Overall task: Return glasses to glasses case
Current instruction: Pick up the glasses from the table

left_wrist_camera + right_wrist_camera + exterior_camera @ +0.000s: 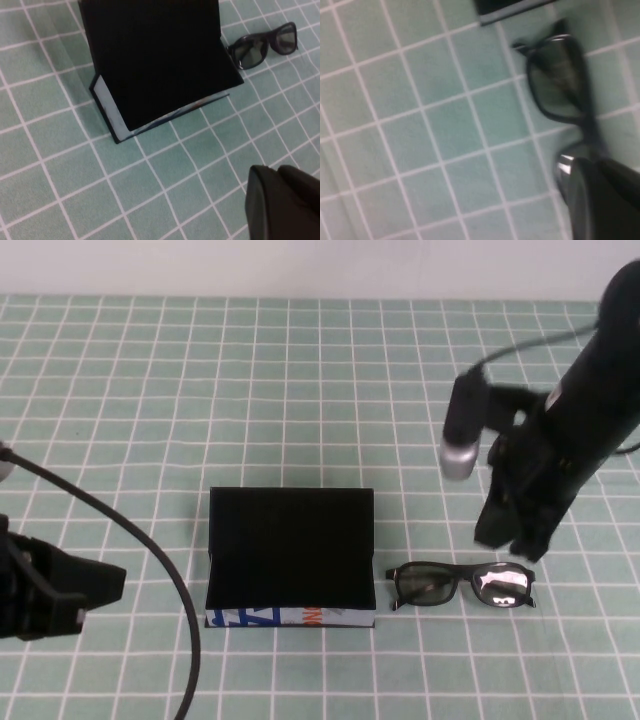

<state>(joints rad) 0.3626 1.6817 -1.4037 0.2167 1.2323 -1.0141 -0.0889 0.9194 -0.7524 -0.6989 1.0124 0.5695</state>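
Observation:
The glasses case (pixel 290 545) is a black box at the table's middle, its lid raised at the back and its white printed strip facing me; it also shows in the left wrist view (pixel 155 60) and as a corner in the right wrist view (pixel 510 7). The black-framed glasses (pixel 460 585) lie flat on the mat just right of the case, also seen in the left wrist view (pixel 265 45) and the right wrist view (pixel 560 85). My right gripper (pixel 512 545) hangs shut and empty just above their right lens (pixel 585 170). My left gripper (pixel 105 585) (pixel 275 175) is shut and empty, high at the left of the case.
The table is covered by a green mat with a white grid (pixel 300 390). A black cable (pixel 170 580) from the left arm curves across the mat just left of the case. A silver-tipped camera barrel (pixel 460 440) sticks out from the right arm.

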